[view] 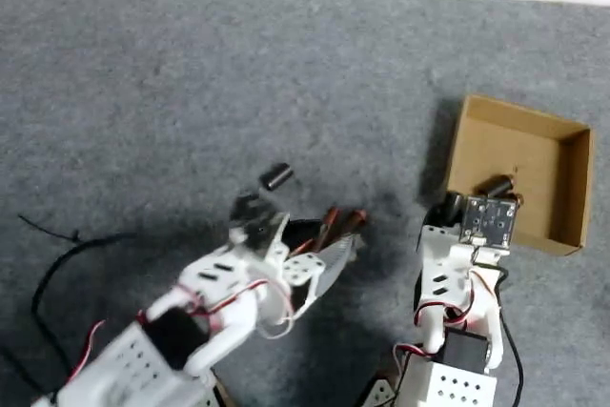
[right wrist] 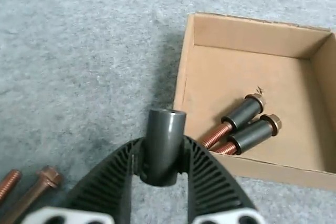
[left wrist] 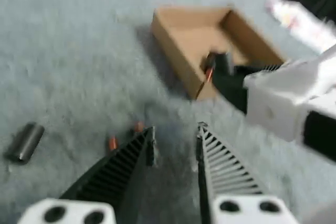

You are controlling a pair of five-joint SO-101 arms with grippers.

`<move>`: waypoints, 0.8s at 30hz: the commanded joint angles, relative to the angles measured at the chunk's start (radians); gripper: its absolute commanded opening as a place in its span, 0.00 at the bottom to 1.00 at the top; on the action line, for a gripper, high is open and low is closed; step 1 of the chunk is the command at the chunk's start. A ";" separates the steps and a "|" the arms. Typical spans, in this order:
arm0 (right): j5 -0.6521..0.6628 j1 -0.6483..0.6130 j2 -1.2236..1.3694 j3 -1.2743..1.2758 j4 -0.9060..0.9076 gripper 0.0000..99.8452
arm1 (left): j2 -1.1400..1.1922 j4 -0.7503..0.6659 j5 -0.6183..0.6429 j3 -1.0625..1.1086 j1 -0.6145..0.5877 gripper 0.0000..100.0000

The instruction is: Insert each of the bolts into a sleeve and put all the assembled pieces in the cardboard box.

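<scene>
1. A grey, felt-like table (view: pixel 143 92) carries everything.
2. An open, square, brown cardboard box (view: pixel 505 154) sits toward 3 o'clock on the table. Two assembled pieces (right wrist: pixel 247 124), copper-coloured bolts in dark tubes, lie side by side on its floor.
3. The white left gripper (left wrist: pixel 176 137) is near the table's centre. Its black ribbed fingers are moderately apart and hold nothing.
4. The right gripper (right wrist: pixel 163 156), at the box's 8 o'clock corner, clamps an upright dark grey cylindrical sleeve (right wrist: pixel 165 129).
5. A second, loose sleeve (view: pixel 276 176) lies on its side at 11 o'clock from the left gripper.
6. Two bare copper-coloured hex-head bolts (view: pixel 343 221) lie on the table at 4 o'clock from the loose sleeve, beside the left fingertips.
</scene>
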 commanded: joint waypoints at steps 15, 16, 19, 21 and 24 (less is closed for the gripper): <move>-0.002 0.008 -0.021 0.019 -0.002 0.00 | 1.193 0.000 -0.011 -0.647 -0.005 0.14; -0.002 0.008 -0.021 0.019 -0.002 0.00 | 1.219 0.000 -0.011 -0.667 -0.004 0.14; -0.002 0.008 -0.021 0.019 -0.002 0.00 | 1.273 0.000 -0.012 -0.713 -0.012 0.14; 0.000 0.008 -0.021 0.019 -0.002 0.00 | 1.296 0.000 -0.021 -0.730 -0.021 0.14; 0.000 0.008 -0.021 0.019 -0.002 0.00 | 1.317 -0.002 -0.103 -0.731 -0.035 0.14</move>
